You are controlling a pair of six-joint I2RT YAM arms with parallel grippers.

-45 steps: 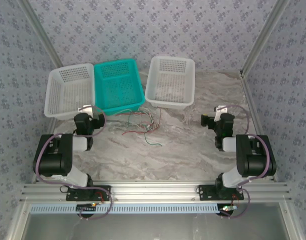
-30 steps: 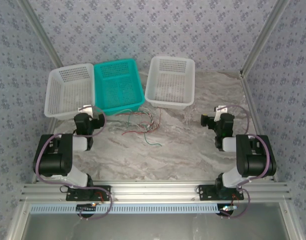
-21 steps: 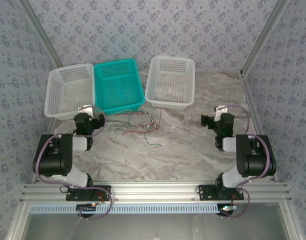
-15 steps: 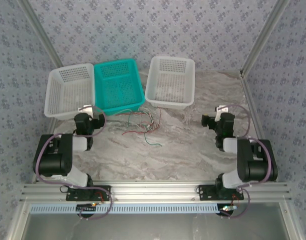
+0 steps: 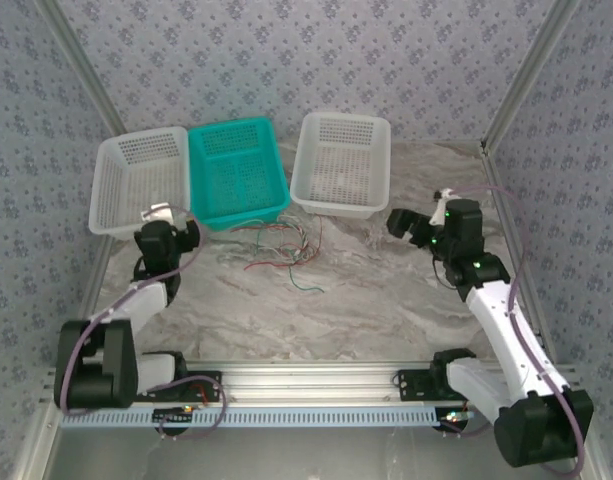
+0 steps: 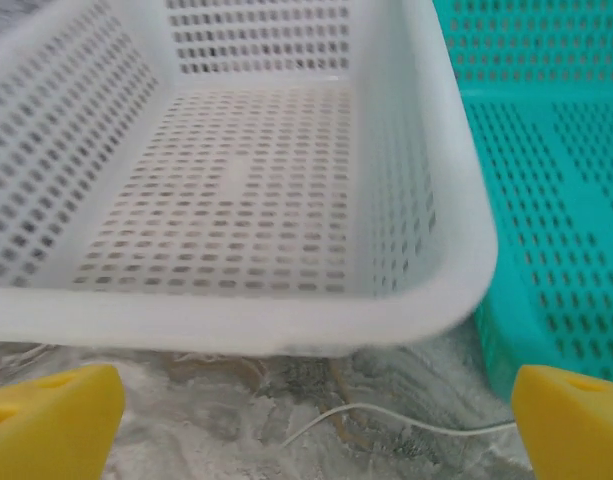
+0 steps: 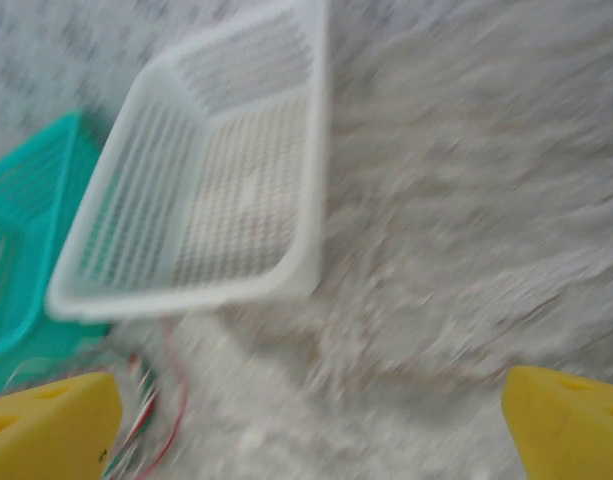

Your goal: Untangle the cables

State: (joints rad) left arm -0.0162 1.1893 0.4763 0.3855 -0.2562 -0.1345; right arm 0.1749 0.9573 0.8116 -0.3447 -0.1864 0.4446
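By teal basket (image 5: 236,175), tangled cables (image 5: 286,242), wrist cam adds white strand (image 6: 386,416), L end effector (image 6: 311,425), R end effector (image 7: 308,425) agape.

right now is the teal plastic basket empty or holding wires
Empty: the teal plastic basket shows a bare floor; the thin red, green and white wires lie outside it on the marbled table.

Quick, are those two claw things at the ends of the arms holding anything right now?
Left tool: open, holding nothing.
Right tool: open, holding nothing.
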